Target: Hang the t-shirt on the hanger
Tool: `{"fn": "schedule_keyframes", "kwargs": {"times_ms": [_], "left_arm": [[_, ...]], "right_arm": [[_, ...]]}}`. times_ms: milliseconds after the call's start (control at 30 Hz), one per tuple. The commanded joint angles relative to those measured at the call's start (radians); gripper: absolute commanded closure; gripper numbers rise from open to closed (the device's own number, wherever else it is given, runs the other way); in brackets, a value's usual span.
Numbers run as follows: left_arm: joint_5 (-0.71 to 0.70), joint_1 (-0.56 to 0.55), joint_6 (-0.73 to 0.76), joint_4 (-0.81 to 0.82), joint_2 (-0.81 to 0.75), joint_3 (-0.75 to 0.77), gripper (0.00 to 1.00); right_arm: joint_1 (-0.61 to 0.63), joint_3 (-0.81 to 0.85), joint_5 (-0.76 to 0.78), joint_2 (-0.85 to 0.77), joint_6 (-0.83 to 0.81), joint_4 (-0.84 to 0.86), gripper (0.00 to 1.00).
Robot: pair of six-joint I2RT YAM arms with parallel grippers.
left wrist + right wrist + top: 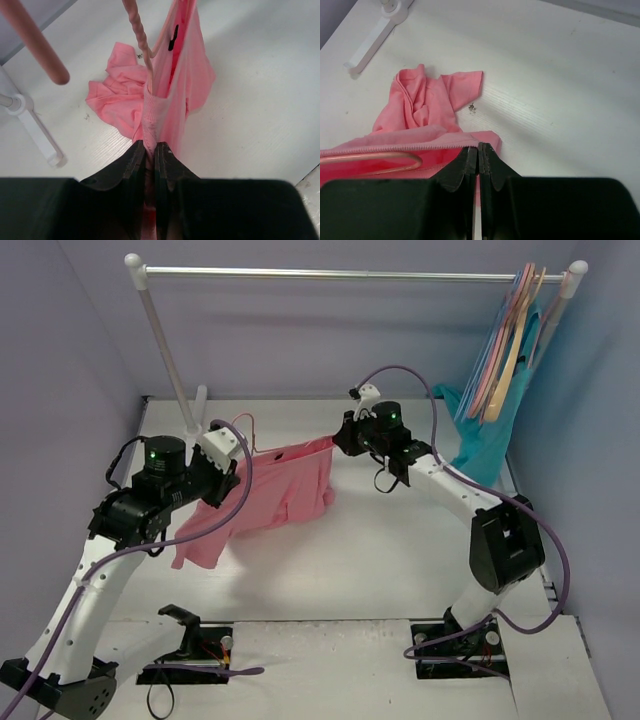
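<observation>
The salmon-pink t-shirt (pixel 285 490) hangs stretched between my two grippers above the table, its lower part and a sleeve resting on the surface. The thin pink hanger (pixel 246 432) is partly inside it, and its hook, neck and part of an arm show by the left gripper. My left gripper (pixel 232 455) is shut on the collar fabric (pixel 155 107) where the hanger's twisted neck (pixel 140 35) enters. My right gripper (pixel 337 443) is shut on the t-shirt's ribbed edge (pixel 410 146). A loop of hanger wire (pixel 375 159) shows inside the shirt in the right wrist view.
A white clothes rail (pixel 350 275) spans the back. Several thicker hangers (pixel 510 340) and a teal garment (pixel 490 430) hang at its right end. The rail's left pole (pixel 170 360) and white foot (pixel 37 132) stand close behind the left gripper.
</observation>
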Motion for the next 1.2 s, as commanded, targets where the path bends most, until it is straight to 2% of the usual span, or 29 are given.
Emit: {"fn": "schedule_keyframes", "kwargs": {"times_ms": [0,233,467,600,700,867,1033,1167], "left_arm": [[-0.036,-0.001,0.051,-0.006,-0.036,0.030,1.00],[-0.118,-0.002,0.022,0.030,0.031,0.073,1.00],[-0.212,-0.016,-0.055,0.223,0.166,0.235,1.00],[-0.157,-0.054,-0.065,0.285,0.225,0.341,1.00],[-0.083,-0.082,-0.066,0.316,0.238,0.352,1.00],[-0.046,-0.088,-0.095,0.427,0.166,0.202,1.00],[-0.098,-0.088,-0.144,0.532,0.107,0.046,1.00],[-0.166,-0.088,-0.165,0.610,0.065,-0.083,1.00]], "right_arm": [[-0.059,0.087,0.056,-0.042,-0.079,-0.030,1.00],[-0.006,0.198,0.025,-0.085,-0.145,-0.111,1.00],[0.088,0.348,0.048,-0.111,-0.202,-0.192,1.00],[0.137,0.509,0.065,-0.076,-0.248,-0.273,1.00],[0.164,0.596,0.074,-0.071,-0.294,-0.283,1.00],[0.236,0.611,0.068,-0.096,-0.357,-0.321,1.00],[0.241,0.433,0.029,-0.134,-0.345,-0.330,1.00],[0.243,0.255,0.039,-0.206,-0.334,-0.260,1.00]]}}
